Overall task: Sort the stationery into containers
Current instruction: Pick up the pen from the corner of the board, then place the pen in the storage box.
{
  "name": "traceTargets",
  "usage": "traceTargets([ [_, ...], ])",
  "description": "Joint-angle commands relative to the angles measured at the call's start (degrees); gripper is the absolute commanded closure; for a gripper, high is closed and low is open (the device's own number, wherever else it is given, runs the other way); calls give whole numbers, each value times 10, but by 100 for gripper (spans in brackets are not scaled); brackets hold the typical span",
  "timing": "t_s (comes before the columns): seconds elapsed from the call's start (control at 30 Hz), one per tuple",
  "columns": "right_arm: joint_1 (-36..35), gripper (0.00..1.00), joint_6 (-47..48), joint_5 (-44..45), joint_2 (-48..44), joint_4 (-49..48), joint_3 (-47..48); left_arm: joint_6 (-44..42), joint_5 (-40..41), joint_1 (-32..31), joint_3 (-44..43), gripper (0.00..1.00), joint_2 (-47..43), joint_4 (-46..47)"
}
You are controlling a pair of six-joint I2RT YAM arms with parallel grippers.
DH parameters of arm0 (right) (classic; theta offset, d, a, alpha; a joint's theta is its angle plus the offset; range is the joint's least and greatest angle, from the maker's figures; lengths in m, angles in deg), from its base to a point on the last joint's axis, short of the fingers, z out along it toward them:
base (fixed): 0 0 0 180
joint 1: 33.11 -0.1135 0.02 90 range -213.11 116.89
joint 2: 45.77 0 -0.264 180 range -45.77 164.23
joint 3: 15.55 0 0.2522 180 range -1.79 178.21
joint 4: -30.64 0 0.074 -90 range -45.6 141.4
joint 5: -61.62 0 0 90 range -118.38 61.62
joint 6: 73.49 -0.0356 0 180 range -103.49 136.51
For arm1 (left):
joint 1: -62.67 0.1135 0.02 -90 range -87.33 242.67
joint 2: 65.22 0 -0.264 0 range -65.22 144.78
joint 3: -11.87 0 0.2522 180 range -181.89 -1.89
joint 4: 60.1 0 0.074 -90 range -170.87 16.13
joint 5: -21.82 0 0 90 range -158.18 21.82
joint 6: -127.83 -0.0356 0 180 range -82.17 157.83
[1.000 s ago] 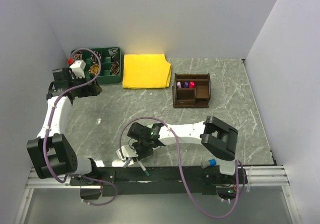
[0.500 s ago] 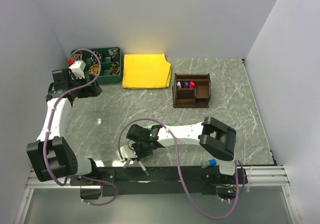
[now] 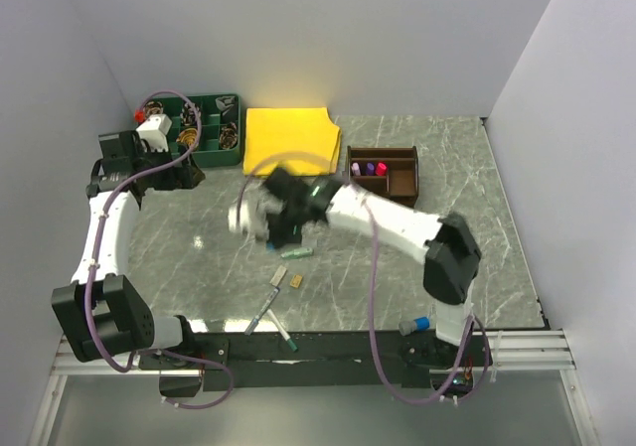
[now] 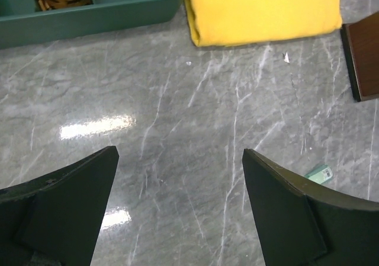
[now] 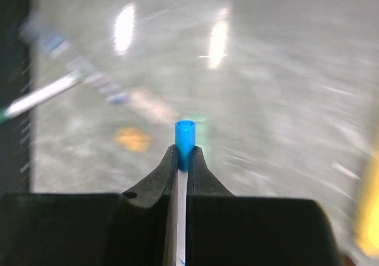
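Note:
My right gripper (image 3: pixel 278 229) hangs over the middle of the table, left of the dark brown wooden organiser (image 3: pixel 396 196). In the right wrist view the right gripper (image 5: pixel 183 153) is shut on a white marker with a blue cap (image 5: pixel 185 135) that sticks out past the fingertips. Pink and purple capped markers (image 3: pixel 368 169) stand in the organiser's back left compartment. Below the right gripper lie a green highlighter (image 3: pixel 296 253), a tan eraser (image 3: pixel 296 281) and two pens (image 3: pixel 264 310). My left gripper (image 3: pixel 189 176) is open over bare marble, with nothing between its fingers (image 4: pixel 278 201).
A yellow cloth (image 3: pixel 290 140) lies at the back between the organiser and a green tray (image 3: pixel 214 153) of coiled items. The left wrist view shows the tray's wall (image 4: pixel 89 20), the cloth (image 4: pixel 263 8) and the green highlighter (image 4: pixel 320 173).
The right gripper closed on the blue-capped marker near the front edge and swung with it up to the table's middle. The left arm shifted slightly.

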Motion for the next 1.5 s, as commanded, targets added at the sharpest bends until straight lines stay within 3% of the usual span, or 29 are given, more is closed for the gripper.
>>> traceTargets([
  [0.0,132,100,-88,-86,-57,4,96,-19,-29,-25,-7,6,-13,29],
  [0.13,227,100,-163,-97,-124,-164,3,-42,-10,-81,-11,5,17,23],
  [0.27,291,100,-270,-38,-210,-425,-140,-47,-1,-153,-39,6,68,13],
  [0.5,323,100,-287,81,-334,-733,-425,-33,-9,-216,-154,7,208,8],
  [0.73,353,100,-279,124,-321,-963,-557,-32,1,-227,-289,6,304,-10],
  [1.03,362,100,-271,170,-218,-1133,-575,-58,13,-232,-329,5,343,-31],
  [1.47,361,100,-272,152,-174,-1158,-581,-67,24,-231,-356,5,364,-35],
])
